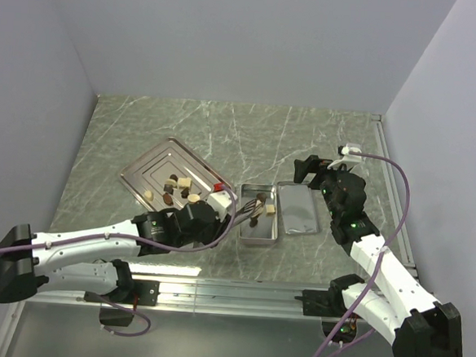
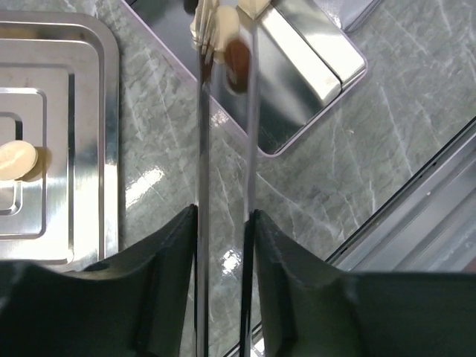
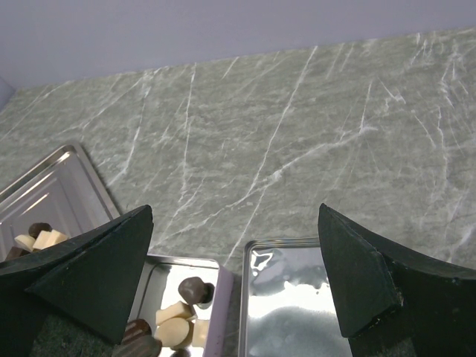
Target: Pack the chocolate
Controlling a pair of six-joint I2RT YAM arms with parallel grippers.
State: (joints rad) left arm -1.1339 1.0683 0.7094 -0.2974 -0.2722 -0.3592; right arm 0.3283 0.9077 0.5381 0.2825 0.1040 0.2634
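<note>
Top view with two wrist views, read left to right. A ridged steel tray (image 1: 151, 166) lies on the marbled worktop (image 1: 249, 130), left of centre. Part of the chocolate (image 1: 176, 189) sits on its near-right area as a loose cluster of dark and cream lumps. In the left wrist view one cream lump (image 2: 15, 160) rests alone on the tray's ridges.

The left pincer (image 2: 223, 219) is clenched on long thin tweezers (image 2: 201, 149), one blade lying against the inner face of each finger. The blades reach out over the open tin (image 1: 258, 239) just right of the tray. A blurred dark lump (image 2: 236, 63) shows between the blade tips. Whether the tips pinch it cannot be told.

More lumps, dark and cream (image 3: 178, 320), lie inside the tin toward its far end. The lid (image 1: 296, 217) lies flat just right of the tin, its silver inner face up.

The right pincer (image 3: 236, 216) is released, its fingers spread wide with nothing between them. It hangs over the worktop beyond the far ends of the tin and lid.
</note>
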